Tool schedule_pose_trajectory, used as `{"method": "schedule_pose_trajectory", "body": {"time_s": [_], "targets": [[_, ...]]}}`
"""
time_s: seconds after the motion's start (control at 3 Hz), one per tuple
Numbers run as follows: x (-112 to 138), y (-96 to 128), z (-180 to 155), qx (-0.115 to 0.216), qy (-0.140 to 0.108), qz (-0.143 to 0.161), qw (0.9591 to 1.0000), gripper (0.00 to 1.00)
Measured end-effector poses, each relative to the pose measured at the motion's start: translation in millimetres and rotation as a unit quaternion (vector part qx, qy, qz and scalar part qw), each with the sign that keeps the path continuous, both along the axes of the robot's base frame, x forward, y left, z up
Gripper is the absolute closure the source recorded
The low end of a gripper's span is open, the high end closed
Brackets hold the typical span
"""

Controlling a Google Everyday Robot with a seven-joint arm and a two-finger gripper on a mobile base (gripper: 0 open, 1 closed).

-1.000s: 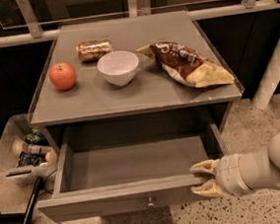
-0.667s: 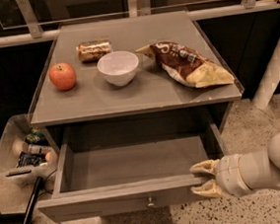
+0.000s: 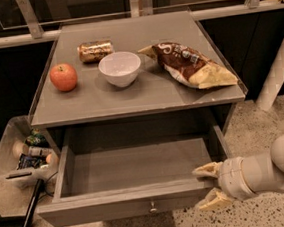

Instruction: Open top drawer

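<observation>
Speckled floor (image 3: 266,123), top drawer (image 3: 137,165) pulled out, gripper (image 3: 201,188) spread open astride its front's right end, contact unclear, arm (image 3: 282,166) cropped.

The top drawer (image 3: 106,210) stands pulled well out, level and straight. It is grey-brown, with a flat plain front, a small round metal knob (image 3: 152,206) at its centre and a shallow open box. The gripper (image 3: 206,185) sits at the front's right end.

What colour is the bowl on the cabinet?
The bowl is plain white, camera view; the hand is at the right front corner of the open top drawer.
</observation>
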State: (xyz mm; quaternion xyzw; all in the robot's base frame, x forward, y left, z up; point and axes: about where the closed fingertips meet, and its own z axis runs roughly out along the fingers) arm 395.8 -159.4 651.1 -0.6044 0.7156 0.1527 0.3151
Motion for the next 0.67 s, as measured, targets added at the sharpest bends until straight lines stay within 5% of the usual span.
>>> {"method": "schedule_pose_trajectory", "body": {"time_s": [0.33, 0.67], "targets": [[0.0, 0.0, 0.0, 0.000, 0.000, 0.000, 1.0000, 0.00], [0.0, 0.1, 0.0, 0.000, 0.000, 0.000, 1.0000, 0.00]]}}
